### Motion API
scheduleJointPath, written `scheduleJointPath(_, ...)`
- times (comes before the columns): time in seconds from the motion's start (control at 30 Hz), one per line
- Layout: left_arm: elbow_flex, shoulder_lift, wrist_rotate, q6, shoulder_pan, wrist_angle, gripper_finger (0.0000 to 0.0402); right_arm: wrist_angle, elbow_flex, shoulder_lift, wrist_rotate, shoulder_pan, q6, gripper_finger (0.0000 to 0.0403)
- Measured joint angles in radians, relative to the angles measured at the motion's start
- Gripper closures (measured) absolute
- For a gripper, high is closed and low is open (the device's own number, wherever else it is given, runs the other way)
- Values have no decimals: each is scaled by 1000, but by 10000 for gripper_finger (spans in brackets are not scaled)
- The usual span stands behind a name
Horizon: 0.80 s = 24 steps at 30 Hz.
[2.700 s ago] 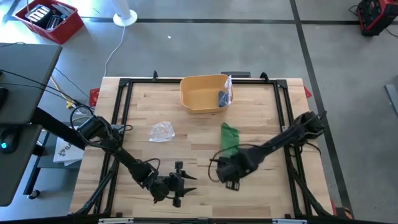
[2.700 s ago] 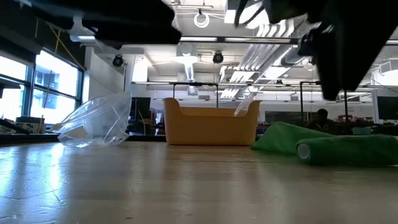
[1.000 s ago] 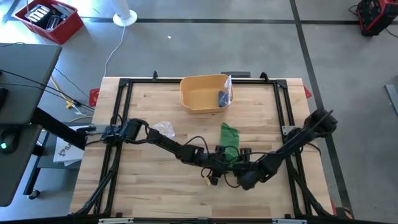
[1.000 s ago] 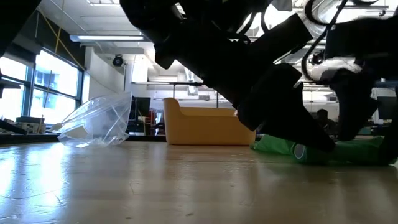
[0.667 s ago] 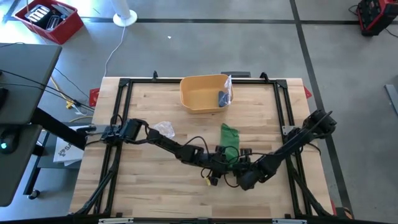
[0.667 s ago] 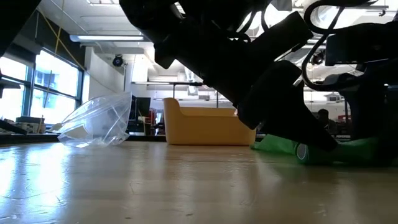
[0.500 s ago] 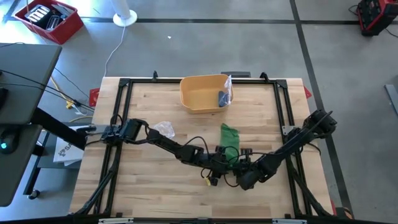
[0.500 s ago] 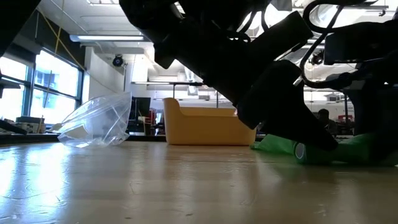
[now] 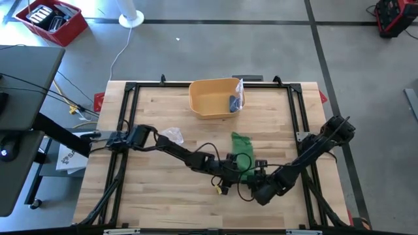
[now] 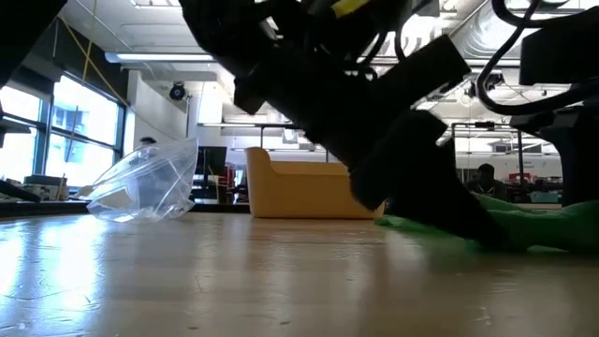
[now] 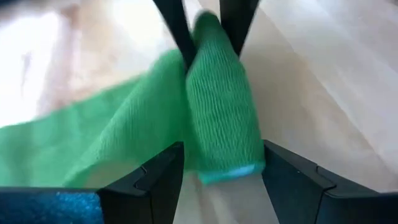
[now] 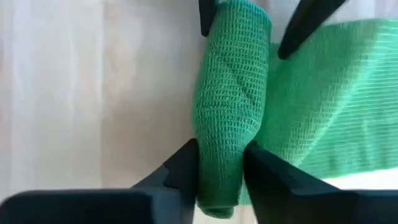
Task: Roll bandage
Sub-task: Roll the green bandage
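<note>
Partly hidden: green bandage (image 9: pixel 240 149) roll between both tools, lower part covered.

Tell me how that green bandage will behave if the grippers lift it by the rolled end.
The green bandage is a woven mesh, so it is probably light and soft. Its rolled part looks cylindrical and might roll on the wooden table if released. The unrolled tail lies flat and rumpled, so it would likely hang limp. The right gripper pinches the roll; the left gripper straddles it, open.
</note>
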State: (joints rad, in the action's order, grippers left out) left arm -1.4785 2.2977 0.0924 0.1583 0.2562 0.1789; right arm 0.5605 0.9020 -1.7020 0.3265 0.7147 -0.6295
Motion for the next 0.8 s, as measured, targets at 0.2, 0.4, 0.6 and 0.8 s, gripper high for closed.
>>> scheduleJointPath(0.2,-1,26,-5,-20,5,16,202,-6,0,22,-43,0,0,202)
scheduleJointPath(0.4,-2,27,-6,-27,6,10,241,-56,0,39,-15,-3,-4,180)
scheduleJointPath(0.6,-1,27,0,-23,14,8,294,-139,0,-2,65,-10,-31,178)
scheduleJointPath(0.8,-1,28,5,-23,25,7,300,-163,0,-66,73,-21,-104,179)
